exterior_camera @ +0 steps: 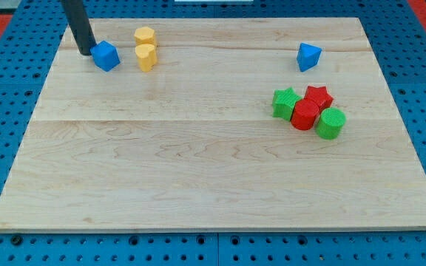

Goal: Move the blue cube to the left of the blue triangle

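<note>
The blue cube sits near the board's upper left corner. My tip rests just to the cube's left, touching or nearly touching it. The blue triangle lies far to the view's right, near the upper right of the board. The cube is well to the left of the triangle, with two yellow blocks between them.
A yellow hexagon block and a yellow heart-like block stand just right of the cube. A cluster at the right holds a green star, red star, red cylinder and green cylinder. The wooden board lies on a blue pegboard.
</note>
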